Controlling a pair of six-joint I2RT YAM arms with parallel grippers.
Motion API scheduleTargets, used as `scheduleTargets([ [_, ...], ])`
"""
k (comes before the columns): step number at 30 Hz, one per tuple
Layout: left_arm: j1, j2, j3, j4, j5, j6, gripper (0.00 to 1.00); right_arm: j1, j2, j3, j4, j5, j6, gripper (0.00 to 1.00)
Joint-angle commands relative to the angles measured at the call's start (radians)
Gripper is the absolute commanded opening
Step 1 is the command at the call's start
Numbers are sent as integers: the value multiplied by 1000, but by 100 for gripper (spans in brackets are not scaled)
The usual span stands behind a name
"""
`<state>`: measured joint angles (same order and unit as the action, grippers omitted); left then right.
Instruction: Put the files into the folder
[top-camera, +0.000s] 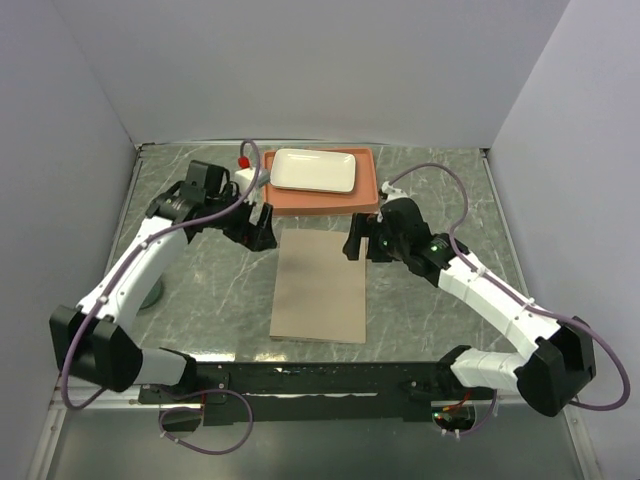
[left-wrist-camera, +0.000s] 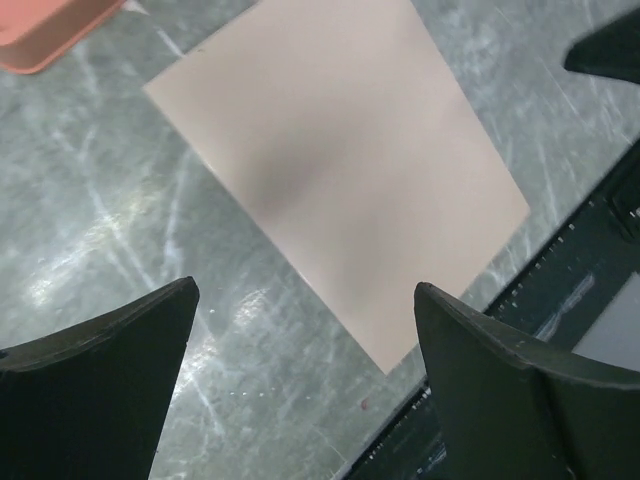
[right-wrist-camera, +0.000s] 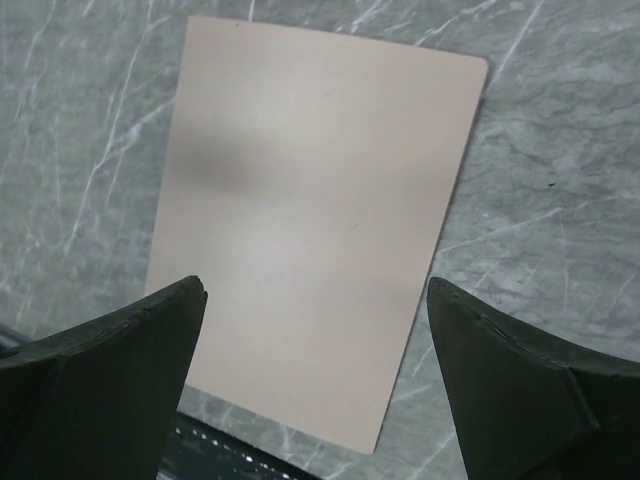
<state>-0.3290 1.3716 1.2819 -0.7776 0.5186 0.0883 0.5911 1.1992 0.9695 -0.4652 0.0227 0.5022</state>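
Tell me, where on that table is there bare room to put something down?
Bare marble lies between the folder and the left arm, and between the folder and the right arm. The far right corner beside the orange tray looks free too. Crowded: the folder's far edge, where the left gripper and right gripper hang by the tray.

Tabletop (top-camera: 210, 290): grey-green stone-look surface with white veining, slightly glossy. Three plain panels box it in: back wall (top-camera: 320, 70), left wall (top-camera: 55, 150) and right wall (top-camera: 575, 150), all matte, pale lavender-white. The side walls slant outward toward the near edge. A thin metal strip (top-camera: 128, 200) runs where the left wall meets the table. Below the table's near edge lies a brushed grey ledge (top-camera: 330, 455), possibly sheet metal. Light is soft and even, shadows faint. In the left wrist view a whitish glare patch (left-wrist-camera: 60, 285) sits on the stone pattern.
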Motion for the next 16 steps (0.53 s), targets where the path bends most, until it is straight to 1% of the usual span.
scheduleTargets([
  [1,18,-153,-85,75,-95,-51,96,7,-85,-38,0,-76,-65,100],
  [3,21,-207,-142,133,-124,-65,96,7,-139,-66,11,-95,-76,100],
  [4,22,-251,-157,147,-149,-67,96,9,-150,-74,13,-101,-79,99],
  [7,25,-305,-197,170,-193,-73,96,12,-191,-94,8,-109,-94,100],
  [10,25,-315,-210,159,-206,-73,96,10,-219,-120,13,-106,-96,99],
  [14,30,-290,-211,149,-233,-70,96,12,-257,-149,33,-107,-108,99],
  [16,50,-275,-214,158,-224,-74,96,12,-277,-153,37,-98,-113,99],
])
